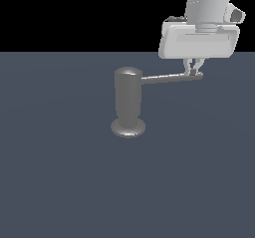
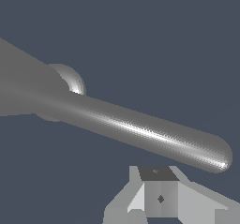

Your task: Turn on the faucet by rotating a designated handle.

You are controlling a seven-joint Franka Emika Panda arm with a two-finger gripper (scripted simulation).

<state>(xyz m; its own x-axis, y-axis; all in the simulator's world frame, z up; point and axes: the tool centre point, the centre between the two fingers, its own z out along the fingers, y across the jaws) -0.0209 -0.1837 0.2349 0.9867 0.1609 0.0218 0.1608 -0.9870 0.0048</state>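
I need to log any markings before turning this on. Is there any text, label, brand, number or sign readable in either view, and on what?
None: no readable text in either view.
The faucet, its handle and the gripper are plain grey or white.
A small dark diamond mark on the gripper's fingertip in the wrist view is not a character.

Grey metallic faucet [image 1: 128,102], grey handle [image 1: 172,76], white hand [image 1: 193,71].

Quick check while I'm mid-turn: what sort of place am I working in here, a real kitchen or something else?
Not a kitchen: a bare simulated test scene. The faucet stands alone on a flat, featureless blue-grey floor with no sink or counter, the background is plain black, and the gripper sits at the tip of the handle.
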